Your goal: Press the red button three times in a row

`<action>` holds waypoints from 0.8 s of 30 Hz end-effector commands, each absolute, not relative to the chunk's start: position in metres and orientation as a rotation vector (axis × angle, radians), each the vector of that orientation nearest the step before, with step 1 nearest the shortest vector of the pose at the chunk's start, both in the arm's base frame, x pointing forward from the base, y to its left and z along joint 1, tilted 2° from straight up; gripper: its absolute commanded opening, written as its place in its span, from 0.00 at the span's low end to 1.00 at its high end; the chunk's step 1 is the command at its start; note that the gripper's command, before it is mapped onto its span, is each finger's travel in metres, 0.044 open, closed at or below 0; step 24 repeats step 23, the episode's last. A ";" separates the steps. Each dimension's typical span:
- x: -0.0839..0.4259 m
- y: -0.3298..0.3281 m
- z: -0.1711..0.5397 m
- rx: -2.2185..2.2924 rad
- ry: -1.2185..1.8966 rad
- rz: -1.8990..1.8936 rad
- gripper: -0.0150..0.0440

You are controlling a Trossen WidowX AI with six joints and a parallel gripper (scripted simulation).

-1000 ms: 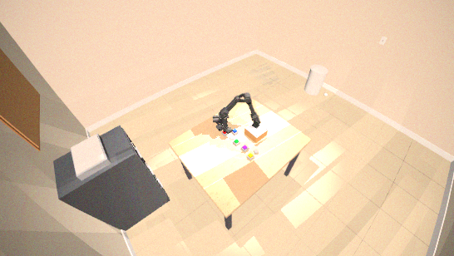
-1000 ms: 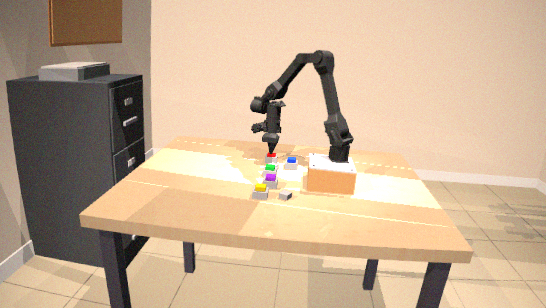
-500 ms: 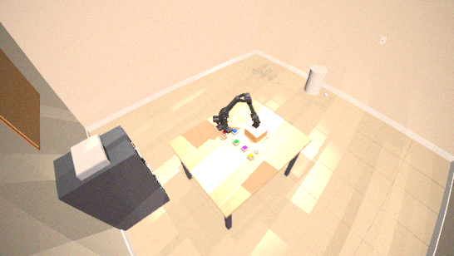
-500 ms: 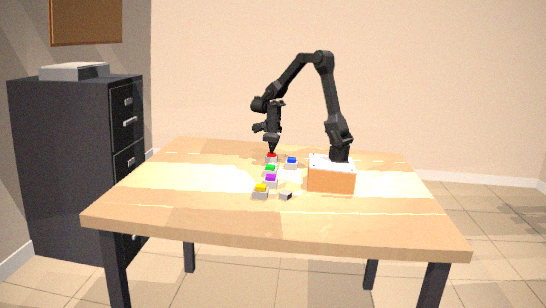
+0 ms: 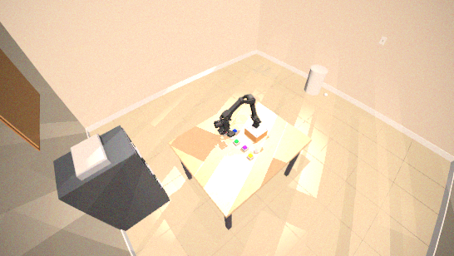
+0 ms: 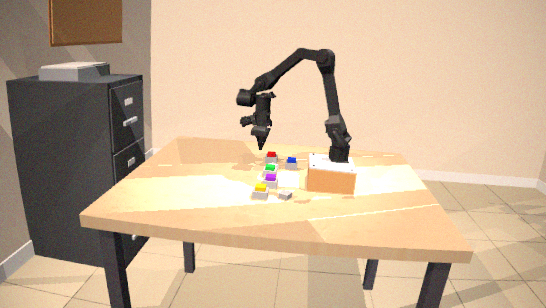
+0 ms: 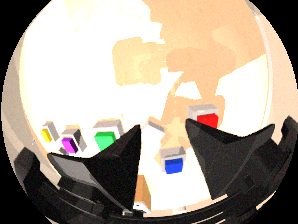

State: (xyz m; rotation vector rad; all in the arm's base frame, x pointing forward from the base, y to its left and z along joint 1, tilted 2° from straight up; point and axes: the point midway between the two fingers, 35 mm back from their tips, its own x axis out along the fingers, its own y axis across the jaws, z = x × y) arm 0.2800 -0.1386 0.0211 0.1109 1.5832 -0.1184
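Note:
The red button sits on a grey housing; in the wrist view it shows just beyond the right finger, which overlaps its lower edge. In the top view the arm largely hides it. My gripper is partly open, with nothing between its fingers. It points down and hangs above the table, a little left of the red button in the exterior view, and is not touching it.
Blue, green, purple and yellow buttons stand nearby. A small grey block lies near yellow. The arm's orange-sided base box stands to the right.

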 end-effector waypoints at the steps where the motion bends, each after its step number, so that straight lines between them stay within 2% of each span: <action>1: 0.305 -0.082 0.034 0.112 1.572 -0.111 0.78; 5: 0.316 -0.021 0.044 0.117 1.570 -0.106 0.93; 11: 0.309 0.072 0.059 0.125 1.573 -0.099 0.93; 17: 0.277 0.156 0.074 0.131 1.581 -0.094 0.93; 24: 0.271 0.164 0.076 0.132 1.582 -0.093 0.93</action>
